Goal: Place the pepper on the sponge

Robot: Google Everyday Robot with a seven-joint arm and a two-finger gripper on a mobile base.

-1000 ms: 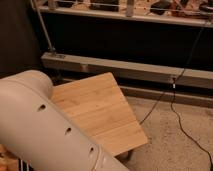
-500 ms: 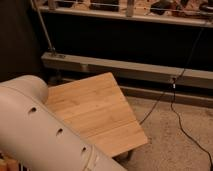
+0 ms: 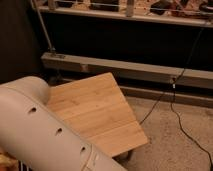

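Observation:
Neither the pepper nor the sponge shows in the camera view. My gripper is out of view too; only my big white arm link (image 3: pixel 40 127) fills the lower left and covers part of the wooden tabletop (image 3: pixel 102 112). The visible part of that tabletop is bare light wood, tilted diagonally across the middle of the frame.
A grey metal rail (image 3: pixel 135 72) runs along a dark wall behind the table. A black cable (image 3: pixel 175 107) trails down over the speckled floor (image 3: pixel 175 145) at the right. A shelf (image 3: pixel 125 12) with cluttered items lines the top edge.
My white arm link has slid lower and to the left, uncovering more of the wooden tabletop. The view of the table has not shifted.

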